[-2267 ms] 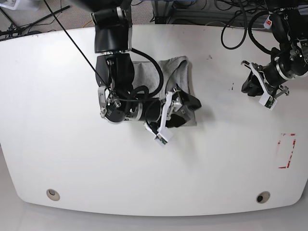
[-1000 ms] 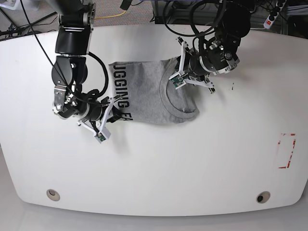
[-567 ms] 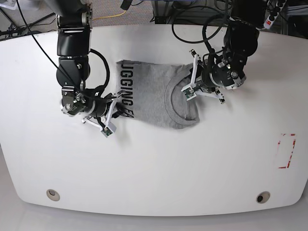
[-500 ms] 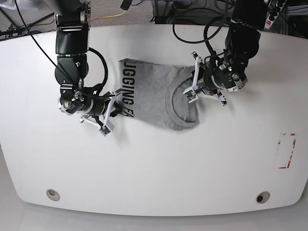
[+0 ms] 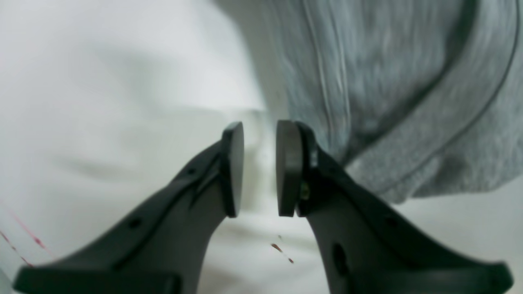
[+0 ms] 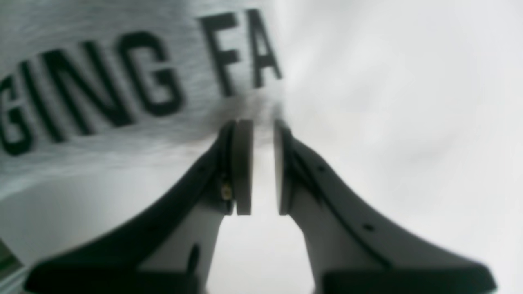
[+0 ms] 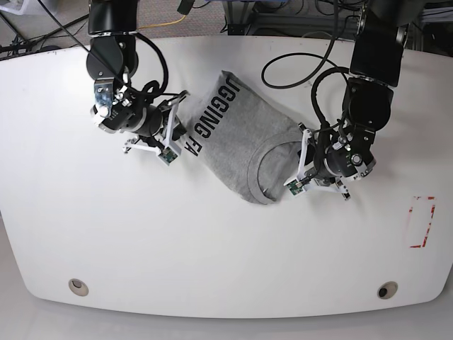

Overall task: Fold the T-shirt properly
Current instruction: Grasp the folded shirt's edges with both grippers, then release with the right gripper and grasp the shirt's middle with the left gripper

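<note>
A folded grey T-shirt (image 7: 237, 145) is seen lying askew mid-table (image 7: 212, 248), flanked by two grippers.

The left gripper (image 5: 259, 167) and right gripper (image 6: 261, 165) are each shown slightly parted, with nothing clamped in the left one. The cloth is judged soft, light and limp; its corners and hems are best pinched.

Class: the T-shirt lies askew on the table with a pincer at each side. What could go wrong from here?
1. The left pincer stands slightly open beside the collar, with bare table between its pads: closing here may grab nothing.
2. The right pincer meets only the corner of the T-shirt by the lettering; whether it grips is unclear, and so shallow a hold could slip.
</note>
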Action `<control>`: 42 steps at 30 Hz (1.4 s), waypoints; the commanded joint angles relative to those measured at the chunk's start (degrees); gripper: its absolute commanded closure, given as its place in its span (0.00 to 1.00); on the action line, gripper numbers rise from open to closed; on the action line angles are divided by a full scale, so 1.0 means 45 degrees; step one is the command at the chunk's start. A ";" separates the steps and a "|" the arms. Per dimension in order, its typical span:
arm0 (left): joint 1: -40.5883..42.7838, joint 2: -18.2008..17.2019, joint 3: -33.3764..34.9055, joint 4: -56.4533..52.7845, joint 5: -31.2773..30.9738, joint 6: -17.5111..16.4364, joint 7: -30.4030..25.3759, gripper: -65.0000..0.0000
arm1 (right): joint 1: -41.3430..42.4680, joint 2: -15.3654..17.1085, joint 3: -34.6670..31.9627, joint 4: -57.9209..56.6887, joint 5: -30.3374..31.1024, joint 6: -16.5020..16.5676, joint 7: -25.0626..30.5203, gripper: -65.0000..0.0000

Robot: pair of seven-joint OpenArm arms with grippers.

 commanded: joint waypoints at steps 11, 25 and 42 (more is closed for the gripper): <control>-0.0049 -0.1089 -0.0428 0.4014 -0.0116 0.0039 0.1206 0.80 | 0.0399 -0.1081 -0.1212 0.1142 0.0145 0.0032 -0.0229 0.88; 0.3702 -0.0347 -0.2928 0.5049 -0.0135 0.0039 0.1441 0.80 | 0.1845 -0.0222 -0.0157 -0.1476 0.0165 0.0032 -0.0209 0.88; 0.4366 0.1822 -0.5878 0.5655 -0.0077 0.0136 0.1402 0.80 | 0.0048 -0.1999 -0.3302 -0.1007 0.0302 0.0032 0.0045 0.88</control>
